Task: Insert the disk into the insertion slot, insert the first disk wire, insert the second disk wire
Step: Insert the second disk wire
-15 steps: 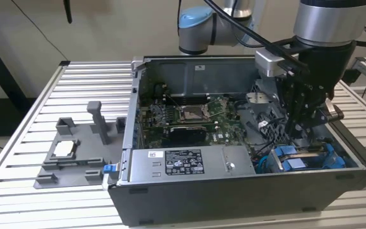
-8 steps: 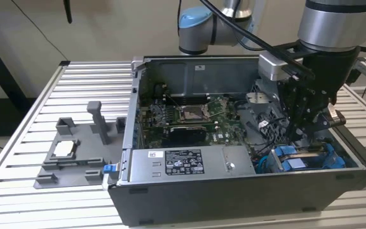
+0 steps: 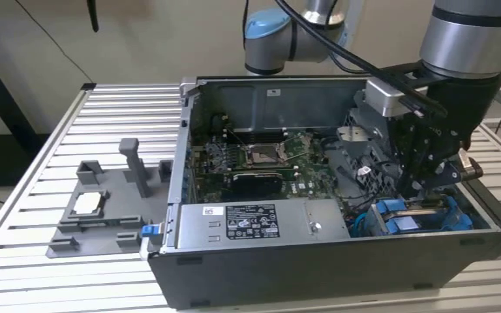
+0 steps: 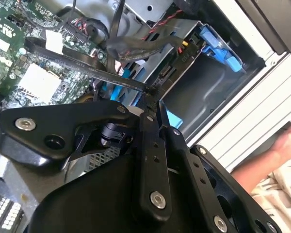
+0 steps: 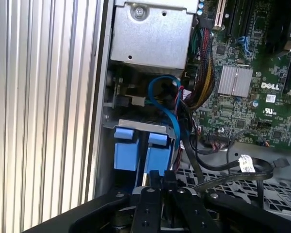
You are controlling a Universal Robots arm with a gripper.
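Tool [image 3: 425, 189] down inside the open computer case [image 3: 320, 274], at the corner on the exterior view's right, just above the blue drive bay. Fingers [image 4: 153, 104] pressed together, clamped on the end of a thin black cable [image 4: 87, 68], as seen in the second wrist view; cable running back over the green circuit board [image 4: 19, 34]. Same closed fingers [image 5: 157, 182] seen in the first wrist view, tips just beside the blue tabs.

Disk [image 3: 411, 218] already seated in its slot in the case's front corner, blue carrier tabs [image 5: 136, 148] showing at the end, held under a grey metal bracket. Loop of blue cable [image 5: 167, 104] just behind it, beside a bundle of coloured wires. Loose black cable with a white tag [image 5: 246, 164] lying over the perforated metal near the tool.

Inside the case: circuit board [image 3: 259, 163] along the floor, with a square processor socket in the middle; silver power supply box [image 3: 259, 222] with a label along the near wall; metal cage [image 5: 153, 36] next to the drive bay.

Case resting on a slatted metal table [image 3: 120, 104]. Grey plastic fixture [image 3: 102, 208] on the table, beside the case on the exterior view's left, holding a small pale flat part. Part of a person's arm [image 4: 276, 155] beyond the case edge in the second wrist view.
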